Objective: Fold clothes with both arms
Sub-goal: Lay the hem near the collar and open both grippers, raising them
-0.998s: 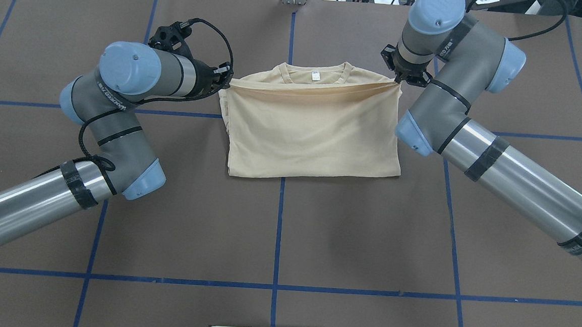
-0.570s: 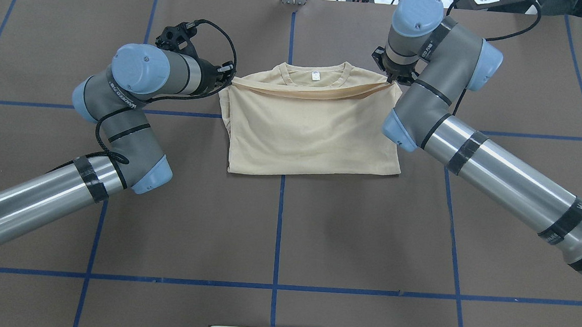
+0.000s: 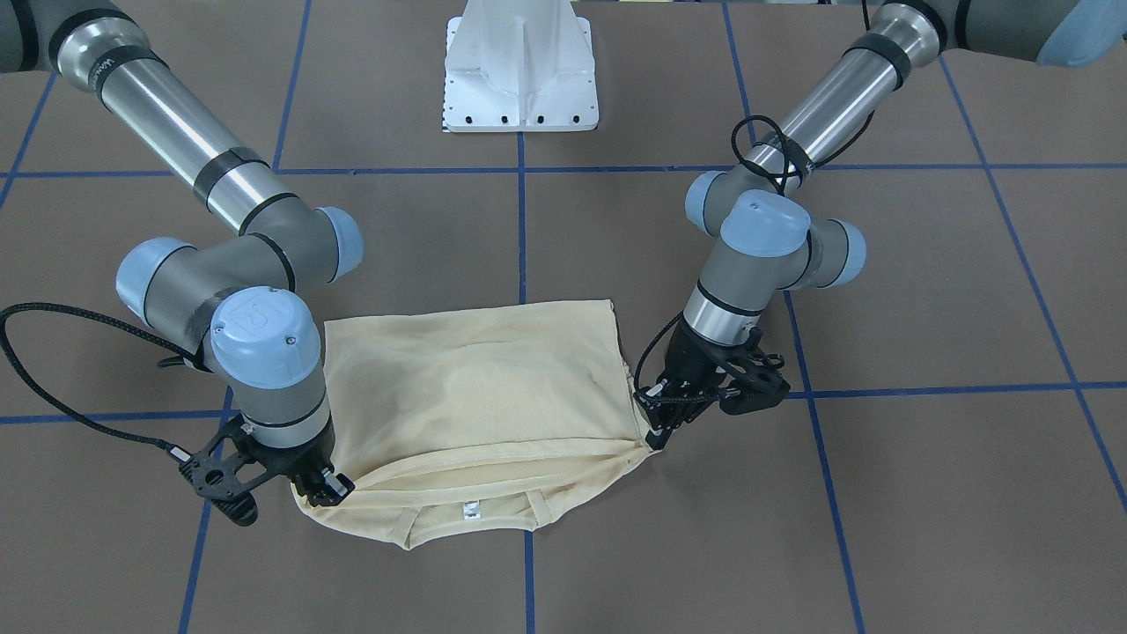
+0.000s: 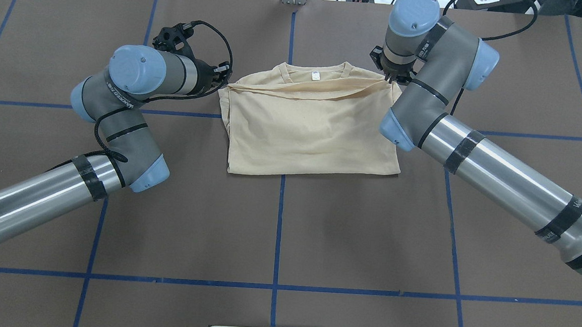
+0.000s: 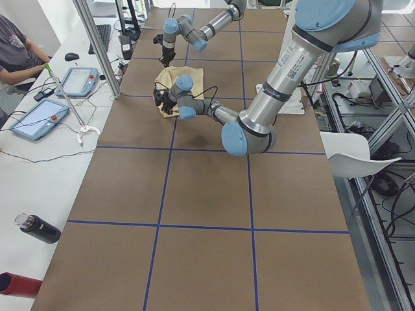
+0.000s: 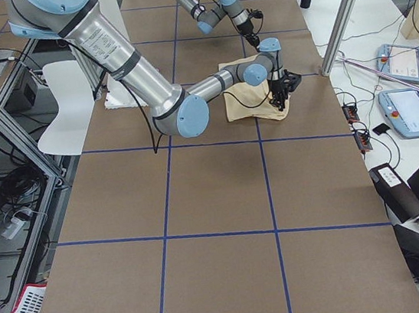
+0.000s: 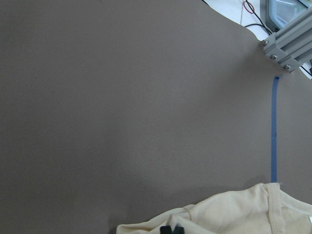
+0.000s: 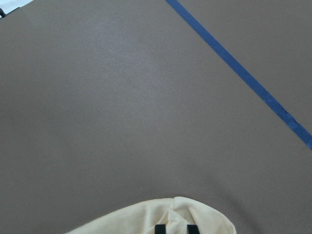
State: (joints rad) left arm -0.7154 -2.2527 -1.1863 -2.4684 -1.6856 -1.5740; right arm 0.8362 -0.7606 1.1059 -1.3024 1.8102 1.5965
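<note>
The clothes are one cream-yellow shirt (image 4: 313,129) lying folded on the brown table, its collar and white neck label (image 4: 316,76) on the far side. A folded-over edge runs between the two grippers just short of the collar. My left gripper (image 4: 225,81) is just opening at that edge's left corner, low over the table. My right gripper (image 4: 391,80) is just opening at the right corner. From the front, the shirt (image 3: 475,379) spans between the left gripper (image 3: 659,431) and the right gripper (image 3: 330,489). Each wrist view shows cloth (image 7: 243,209) (image 8: 146,219) at the fingertips.
The white pedestal base (image 3: 519,66) stands at the robot's side of the table. Blue tape lines (image 4: 279,218) grid the brown mat. A side bench holds tablets (image 5: 39,116), and a person (image 5: 16,52) sits there. An aluminium post (image 7: 287,46) stands beyond the mat.
Both arms have shifted inward a little, the right one more. The folded-over edge has gone from taut to slightly slack and sits lower near the collar.
</note>
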